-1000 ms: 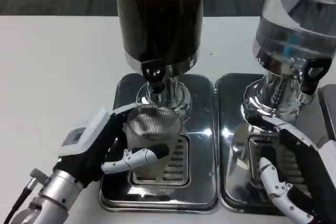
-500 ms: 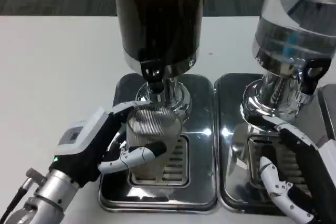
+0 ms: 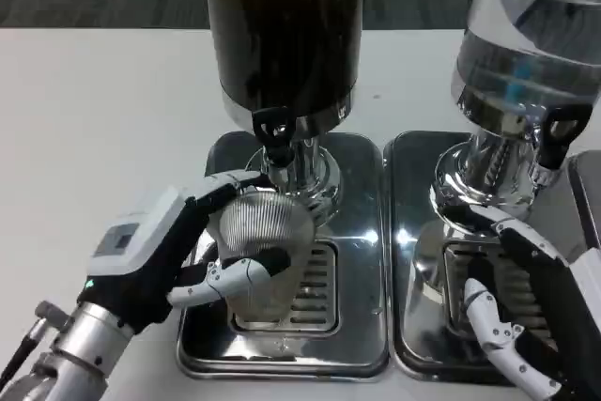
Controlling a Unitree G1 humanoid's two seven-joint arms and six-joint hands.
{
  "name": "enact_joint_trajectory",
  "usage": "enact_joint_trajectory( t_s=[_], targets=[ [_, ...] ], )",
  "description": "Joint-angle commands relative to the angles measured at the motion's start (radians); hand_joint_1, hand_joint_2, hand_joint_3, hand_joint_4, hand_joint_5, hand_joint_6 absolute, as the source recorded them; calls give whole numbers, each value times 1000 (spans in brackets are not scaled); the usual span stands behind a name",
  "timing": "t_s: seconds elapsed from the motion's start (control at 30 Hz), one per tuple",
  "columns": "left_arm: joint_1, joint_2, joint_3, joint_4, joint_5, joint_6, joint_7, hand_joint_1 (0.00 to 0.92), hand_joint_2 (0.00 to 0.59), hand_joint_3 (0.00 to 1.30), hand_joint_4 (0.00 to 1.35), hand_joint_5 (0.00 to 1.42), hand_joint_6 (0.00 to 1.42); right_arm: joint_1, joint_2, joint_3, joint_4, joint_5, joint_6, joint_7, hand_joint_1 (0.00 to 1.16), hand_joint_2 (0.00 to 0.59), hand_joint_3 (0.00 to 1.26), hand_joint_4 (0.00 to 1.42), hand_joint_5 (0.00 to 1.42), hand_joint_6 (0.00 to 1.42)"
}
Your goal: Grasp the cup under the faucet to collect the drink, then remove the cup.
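Left hand [image 3: 178,255]: white back, black palm, white-black fingers, silver forearm [image 3: 80,359], black cable [image 3: 21,356]. Right hand [image 3: 535,312]: same colours.

Just one camera here, up on the robot's head or chest, looking steeply down and forward toward 12 o'clock at the white bench [image 3: 103,110]. It sits pretty close: the dark dispenser [image 3: 285,30] runs off the top edge at 12, the clear dispenser [image 3: 531,35] at 2.
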Motion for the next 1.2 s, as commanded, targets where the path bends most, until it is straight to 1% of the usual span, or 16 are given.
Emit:
enact_joint_trajectory(
  t_s=[0.03,0.33,0.53,0.7,0.77,0.83,0.93,1.07,1.2],
  targets=[
    [16,20,16,-26,-2,19,5,0,86,305,213,361,356,-6,-5,-4,2,8,4,1,435,586,273,174,144,128],
    [59,27,48,-84,-8,38,18,0,83,304,212,355,355,-6,-8,-5,6,15,1,0,435,586,273,174,144,128],
    [124,36,106,-185,-28,24,31,0,85,297,212,354,347,-5,-7,-4,10,14,-3,-5,435,586,273,174,144,128],
    [165,56,157,-268,-65,15,5,0,85,296,218,352,343,-12,-5,0,13,15,-3,-5,435,586,273,174,144,128],
    [178,67,181,-303,-108,13,-21,0,93,289,222,332,335,-15,-5,2,16,16,-2,-4,435,586,273,174,144,128],
    [182,79,197,-327,-178,3,-67,0,109,291,253,325,333,-21,-6,4,19,13,-3,-4,435,586,273,174,144,128],
    [178,80,213,-337,-261,-15,-120,0,111,335,290,356,325,-24,-5,4,23,12,-2,-6,435,586,273,174,144,128],
    [167,75,242,-341,-408,-32,-203,0,108,377,319,387,340,-20,-6,3,25,13,-3,-6,435,586,273,174,144,128],
    [125,111,274,-322,-625,-25,-375,0,80,402,352,427,394,-26,-5,4,32,17,-6,-6,435,586,273,174,144,128]
  ],
)
